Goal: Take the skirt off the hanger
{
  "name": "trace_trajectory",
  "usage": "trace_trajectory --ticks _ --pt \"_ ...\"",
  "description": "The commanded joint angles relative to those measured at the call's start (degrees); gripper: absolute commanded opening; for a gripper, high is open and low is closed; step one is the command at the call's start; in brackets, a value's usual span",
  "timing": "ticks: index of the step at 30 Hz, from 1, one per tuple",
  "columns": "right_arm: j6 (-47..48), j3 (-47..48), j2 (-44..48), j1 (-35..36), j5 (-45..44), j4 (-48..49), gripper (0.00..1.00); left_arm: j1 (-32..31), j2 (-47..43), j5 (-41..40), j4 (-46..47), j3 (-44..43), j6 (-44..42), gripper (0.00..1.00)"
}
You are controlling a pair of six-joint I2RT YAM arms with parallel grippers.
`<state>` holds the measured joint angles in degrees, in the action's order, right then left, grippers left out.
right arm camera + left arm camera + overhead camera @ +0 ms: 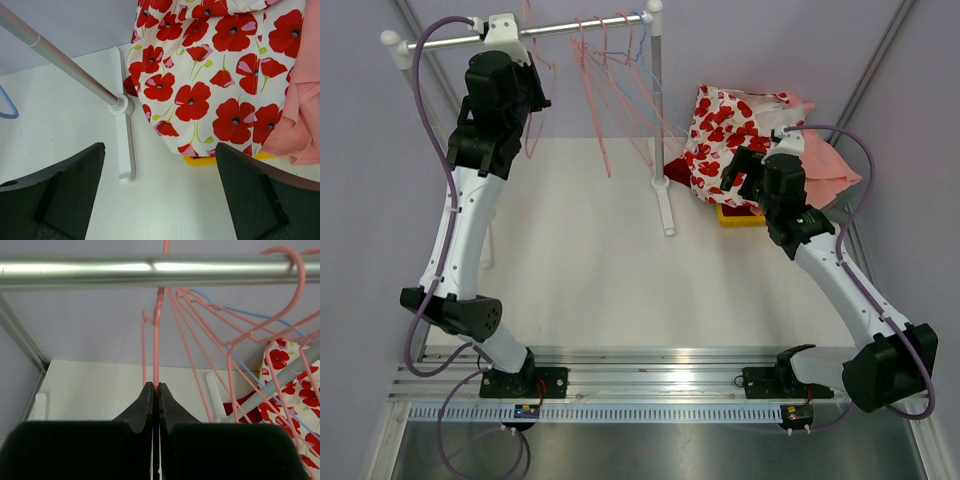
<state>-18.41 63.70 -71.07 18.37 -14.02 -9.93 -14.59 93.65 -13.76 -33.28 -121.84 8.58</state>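
The skirt [720, 130], white with red poppies, lies heaped at the back right, off the rail; it also shows in the right wrist view [210, 75] and the left wrist view [285, 360]. My left gripper [525, 100] is high at the left end of the rail [570, 28], shut on the wire of a pink hanger [158, 340]; no cloth shows on that hanger. My right gripper [738, 170] is open and empty, just in front of the skirt's near edge, above the table [160, 150].
Several bare pink hangers [610, 90] and a blue one hang from the rail. The rack's post [657, 100] and foot [665, 205] stand left of the skirt. A yellow container [740, 216] sits under the skirt, with a pink garment [830, 165] to its right.
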Motion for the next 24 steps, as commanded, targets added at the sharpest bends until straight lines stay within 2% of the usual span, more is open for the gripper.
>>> trace_trajectory --ticks 1,7,9,10,11,13,14,17,24 --pt "-0.92 0.81 3.56 0.79 -1.88 0.01 1.00 -0.09 -6.71 -2.15 2.86 5.02 -0.50 0.00" --pt "-1.10 0.90 5.23 1.23 -2.41 -2.37 1.00 -0.09 -15.67 -3.46 6.56 20.30 1.52 0.00" --pt "-1.36 0.72 5.67 1.58 -2.76 -3.68 0.99 -0.09 -17.35 -3.64 6.82 22.78 1.97 0.00" --pt "-1.45 0.63 6.11 1.75 -3.03 -4.12 1.00 -0.09 -18.75 -3.73 6.74 23.57 2.32 0.03" --pt "-1.36 0.72 6.29 1.84 -3.12 -4.74 0.99 -0.09 -19.29 -3.82 6.65 24.71 2.41 0.09" --pt "-1.01 0.98 7.17 1.84 -3.47 -6.67 0.99 -0.09 -20.51 -3.91 5.51 25.33 2.23 0.34" --pt "-0.75 1.16 7.61 1.93 -3.64 -7.20 0.99 -0.09 -21.74 -4.08 5.24 25.86 2.14 0.62" --pt "0.92 1.16 9.72 2.02 -3.91 -8.70 1.00 -0.09 -25.07 -5.49 4.19 27.18 1.27 0.97" --pt "1.71 5.47 14.02 1.93 -2.08 -16.86 0.99 -0.09 -32.97 -6.98 -3.35 28.58 1.52 0.99"
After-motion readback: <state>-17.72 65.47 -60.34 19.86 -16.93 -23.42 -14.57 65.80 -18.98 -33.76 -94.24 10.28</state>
